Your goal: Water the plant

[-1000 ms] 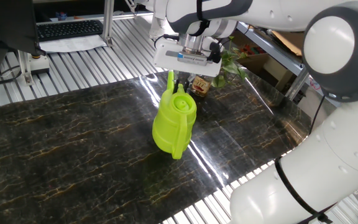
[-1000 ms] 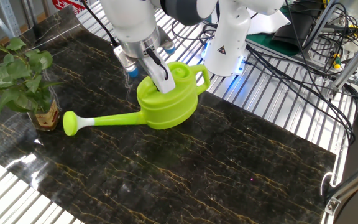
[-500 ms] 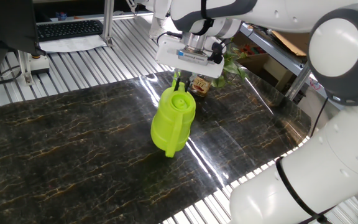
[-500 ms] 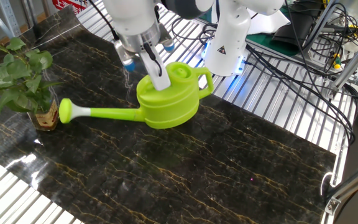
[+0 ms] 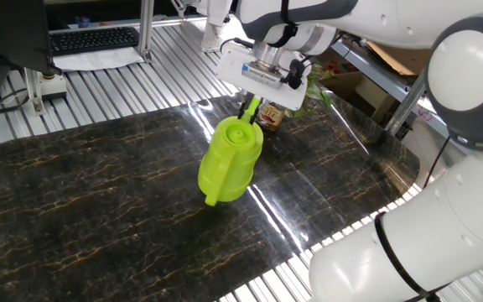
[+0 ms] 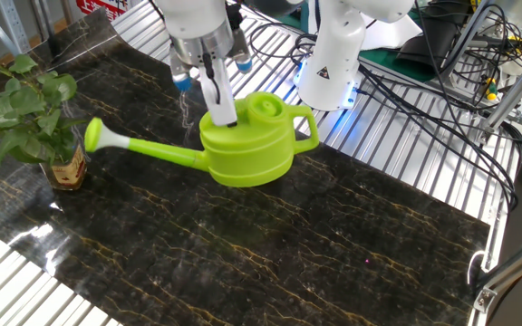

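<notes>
In the other fixed view, the plant point(image 6: 27, 109) stood at the left, in its brown glass jar point(image 6: 66, 169) at the edge of the dark marble tabletop point(image 6: 333, 244). The rose of the lime-green watering can point(image 6: 247, 149) hung just beside its leaves, the spout tilted upward. To the right, the hand point(image 6: 216, 107) was closed on the can's top, holding it above the tabletop. The plant was well off to the side of the hand, beyond the spout's tip.
</notes>
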Tool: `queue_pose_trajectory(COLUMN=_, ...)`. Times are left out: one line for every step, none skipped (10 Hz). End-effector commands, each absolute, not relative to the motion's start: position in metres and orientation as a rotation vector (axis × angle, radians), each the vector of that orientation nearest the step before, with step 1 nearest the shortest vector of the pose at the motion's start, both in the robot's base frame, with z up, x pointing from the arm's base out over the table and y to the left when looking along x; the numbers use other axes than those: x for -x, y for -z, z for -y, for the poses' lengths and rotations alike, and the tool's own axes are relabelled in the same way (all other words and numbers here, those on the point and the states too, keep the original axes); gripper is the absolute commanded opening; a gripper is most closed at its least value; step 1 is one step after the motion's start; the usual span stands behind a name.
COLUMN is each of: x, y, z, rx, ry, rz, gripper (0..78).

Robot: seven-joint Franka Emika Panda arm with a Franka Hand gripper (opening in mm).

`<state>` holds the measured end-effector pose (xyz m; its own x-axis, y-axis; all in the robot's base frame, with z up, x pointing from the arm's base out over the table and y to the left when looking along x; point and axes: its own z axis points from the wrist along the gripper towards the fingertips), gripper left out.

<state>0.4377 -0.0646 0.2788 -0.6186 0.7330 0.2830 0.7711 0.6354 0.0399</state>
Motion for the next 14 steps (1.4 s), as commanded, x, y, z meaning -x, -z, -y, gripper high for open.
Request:
queue_pose_trajectory(x=-0.432, y=-0.284, z=0.067, rx=1.383, ry=0.306, rz=2.503, gripper=2.2)
queue_pose_trajectory(x=-0.432, y=-0.286, z=0.067, rx=1.385, ry=0.332, rz=2.481, gripper=2.2)
queue_pose_trajectory(x=-0.431, y=-0.288, z=0.068, rx=1.381, ry=0.362, rz=2.449, gripper=2.2)
queue_pose_trajectory(x=-0.430, y=-0.290, z=0.067, rx=1.376, ry=0.362, rz=2.446, gripper=2.2)
queue_pose_trajectory(x=-0.429, y=-0.293, z=0.066, rx=1.374, ry=0.357, rz=2.451, gripper=2.2)
queue_pose_trajectory(x=-0.429, y=-0.295, z=0.065, rx=1.374, ry=0.353, rz=2.454, gripper=2.2)
queue_pose_trajectory(x=-0.429, y=-0.296, z=0.064, rx=1.374, ry=0.354, rz=2.453, gripper=2.2)
queue_pose_trajectory(x=-0.430, y=-0.299, z=0.065, rx=1.366, ry=0.356, rz=2.443, gripper=2.2)
queue_pose_trajectory(x=-0.431, y=-0.303, z=0.066, rx=1.358, ry=0.365, rz=2.425, gripper=2.2)
queue_pose_trajectory(x=-0.433, y=-0.307, z=0.067, rx=1.352, ry=0.376, rz=2.407, gripper=2.2)
queue_pose_trajectory(x=-0.436, y=-0.315, z=0.069, rx=1.339, ry=0.381, rz=2.383, gripper=2.2)
queue_pose_trajectory(x=-0.439, y=-0.320, z=0.070, rx=1.331, ry=0.371, rz=2.376, gripper=2.2)
queue_pose_trajectory(x=-0.442, y=-0.324, z=0.071, rx=1.326, ry=0.366, rz=2.370, gripper=2.2)
queue_pose_trajectory(x=-0.446, y=-0.328, z=0.070, rx=1.322, ry=0.359, rz=2.363, gripper=2.2)
